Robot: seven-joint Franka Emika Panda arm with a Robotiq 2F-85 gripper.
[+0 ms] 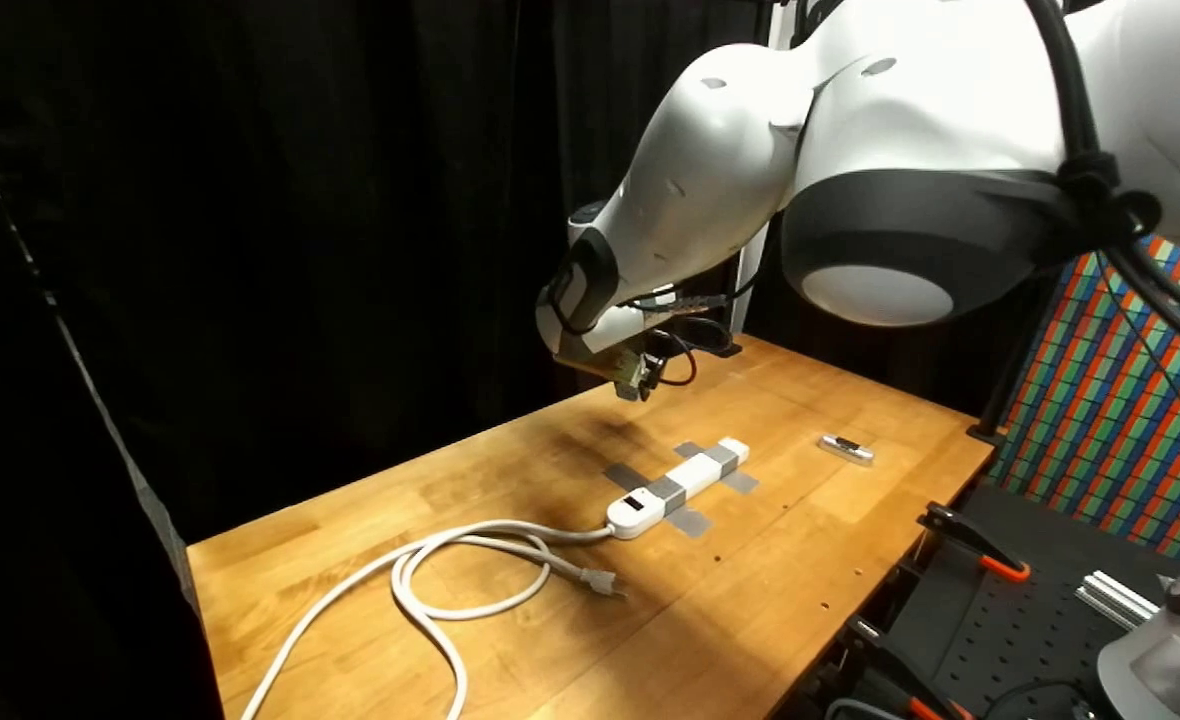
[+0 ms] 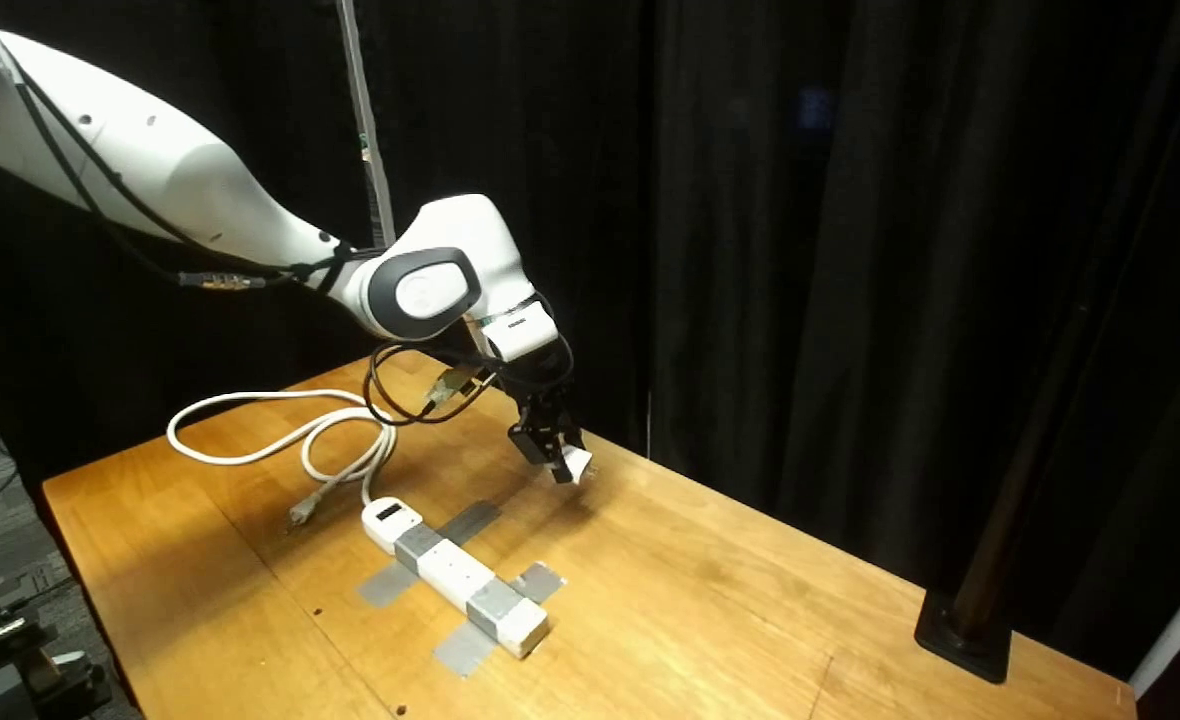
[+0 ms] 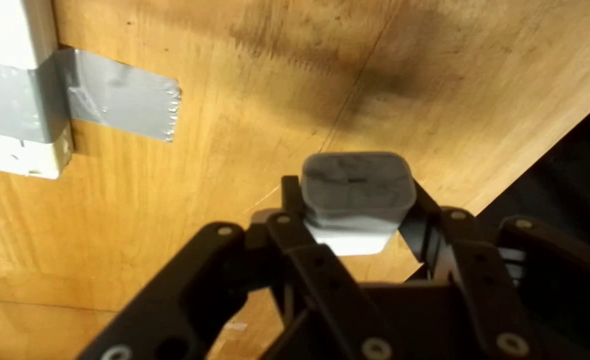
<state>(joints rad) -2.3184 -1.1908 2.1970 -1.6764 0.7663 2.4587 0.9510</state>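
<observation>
A black curtain (image 1: 300, 250) hangs along the far side of a wooden table (image 1: 770, 610). In the middle of the table lies a white power strip (image 1: 692, 478), crossed by two bands of grey tape (image 1: 690, 521) that run down onto the wood. In both exterior views a white cord (image 1: 495, 524) loops away from one end of the strip, and a plug (image 1: 600, 581) lies on the wood near that end. The gripper (image 3: 356, 200) is clenched on a small white and grey block (image 3: 357, 182), its jaws against both sides; a dark slot shows in the block's grey face. In an exterior view the block is raised above the table, beyond the power strip and near the far edge. Also in an exterior view, a small silver object (image 1: 846, 449) lies to the right, with an orange-handled clamp (image 1: 1005, 569) at the table's right edge.
</observation>
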